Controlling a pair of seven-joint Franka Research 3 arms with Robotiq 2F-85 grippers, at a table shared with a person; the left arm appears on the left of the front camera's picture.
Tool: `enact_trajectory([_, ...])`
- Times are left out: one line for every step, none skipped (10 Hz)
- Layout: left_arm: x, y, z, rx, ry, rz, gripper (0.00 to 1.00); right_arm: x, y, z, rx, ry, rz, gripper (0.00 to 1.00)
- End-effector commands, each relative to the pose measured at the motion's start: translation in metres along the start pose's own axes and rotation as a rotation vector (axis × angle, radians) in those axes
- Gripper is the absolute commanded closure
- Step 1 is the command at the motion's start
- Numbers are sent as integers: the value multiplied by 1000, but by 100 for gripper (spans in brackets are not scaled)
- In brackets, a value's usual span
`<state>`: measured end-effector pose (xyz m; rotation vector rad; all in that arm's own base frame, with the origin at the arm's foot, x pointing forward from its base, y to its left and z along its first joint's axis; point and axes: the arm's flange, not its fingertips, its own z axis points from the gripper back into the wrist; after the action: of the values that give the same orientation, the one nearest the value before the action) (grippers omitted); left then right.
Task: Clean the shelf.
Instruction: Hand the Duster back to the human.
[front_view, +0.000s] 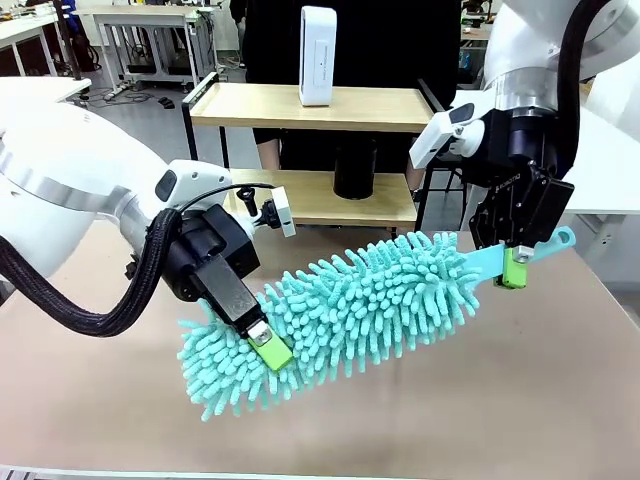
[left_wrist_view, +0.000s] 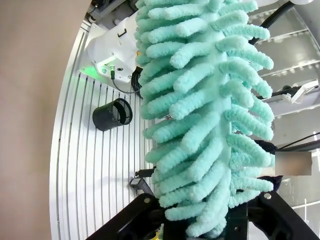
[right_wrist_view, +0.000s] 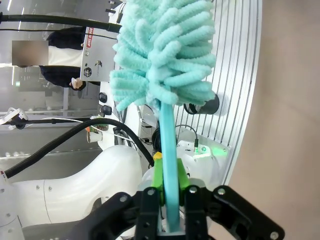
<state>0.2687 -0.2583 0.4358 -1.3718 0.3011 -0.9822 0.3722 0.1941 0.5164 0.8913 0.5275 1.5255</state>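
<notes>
A teal fluffy duster (front_view: 370, 300) hangs level above the beige tabletop (front_view: 480, 400), held at both ends. My right gripper (front_view: 515, 265) is shut on its thin teal handle (right_wrist_view: 167, 145), seen between the fingers in the right wrist view. My left gripper (front_view: 268, 350) grips the far end of the fluffy head (left_wrist_view: 205, 100), with the strands pressed between its fingers. The shelf (front_view: 260, 105) stands behind the duster at the table's far side, with two wooden boards in a black frame.
A white upright box (front_view: 317, 55) stands on the shelf's top board and a black cylinder (front_view: 354, 168) on the lower board. A person in black stands behind the shelf. A black mesh cup (left_wrist_view: 112, 114) sits on the ribbed metal base on the robot's side.
</notes>
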Motion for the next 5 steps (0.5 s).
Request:
enact_trajectory([2, -2, -1, 6, 19, -13, 100, 2, 4, -1, -1, -14, -6, 88])
enact_trajectory([2, -2, 0, 7, 18, -12, 100, 1, 4, -2, 2, -14, -9, 88])
enact_trajectory([2, -2, 0, 9, 15, -12, 100, 1, 4, -1, 2, -12, -10, 88])
enact_trajectory([2, -2, 0, 8, 11, -10, 100, 1, 5, -1, -3, -7, -3, 88])
enact_trajectory([2, -3, 1, 9, 10, -9, 100, -1, 6, -1, -8, -2, 1, 30])
